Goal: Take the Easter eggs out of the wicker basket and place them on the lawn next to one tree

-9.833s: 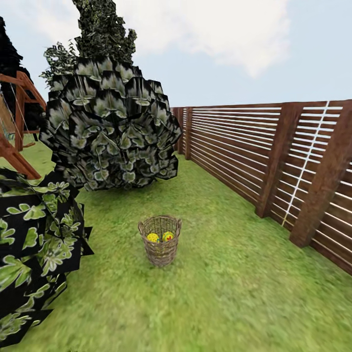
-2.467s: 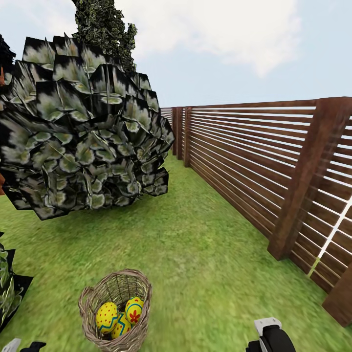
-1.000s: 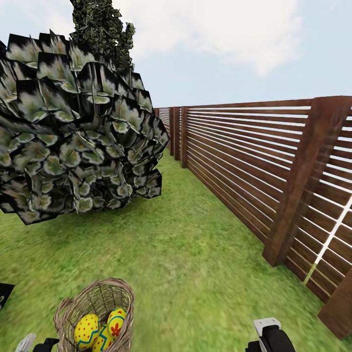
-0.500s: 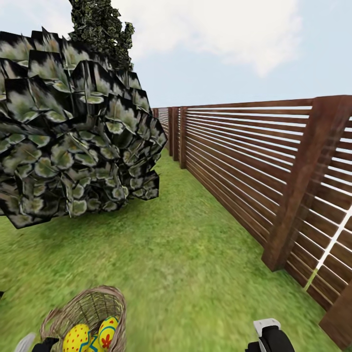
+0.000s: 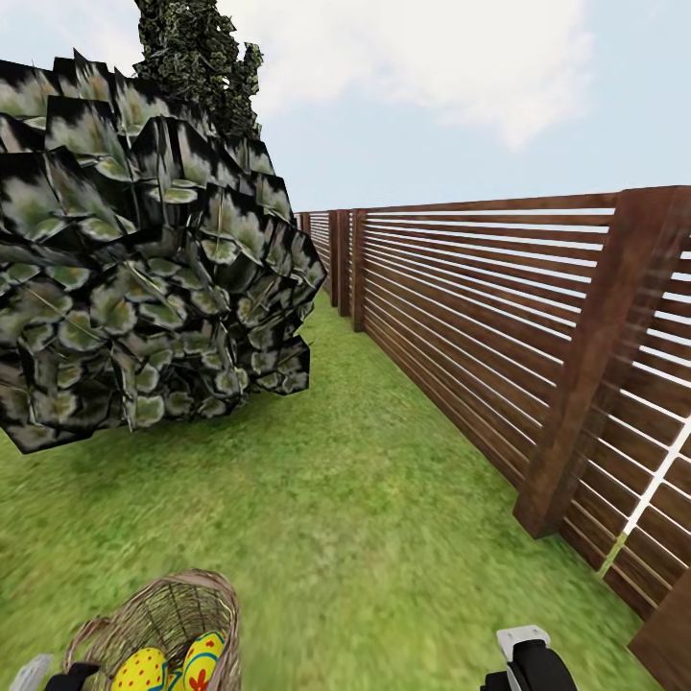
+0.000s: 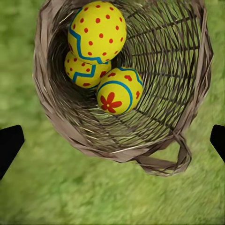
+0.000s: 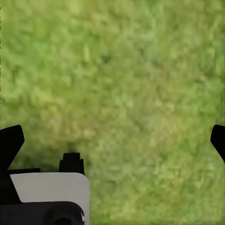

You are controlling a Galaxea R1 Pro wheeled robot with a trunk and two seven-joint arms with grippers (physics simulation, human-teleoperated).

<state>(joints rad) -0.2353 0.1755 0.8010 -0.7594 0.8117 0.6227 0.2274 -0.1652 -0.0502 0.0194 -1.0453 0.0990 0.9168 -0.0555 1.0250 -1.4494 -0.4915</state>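
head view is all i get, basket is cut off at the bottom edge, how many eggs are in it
Observer: Three Easter eggs lie in the wicker basket, by the left wrist view.
Operator: left gripper open?
Observer: Yes, the left gripper is open, its fingers spread wide above the basket's near rim.
Operator: is any egg buried?
Observer: One sits partly under the topmost egg; the flower-marked egg lies beside them, clear on top.
Operator: and the right one?
Observer: The right gripper is open too, over bare lawn.
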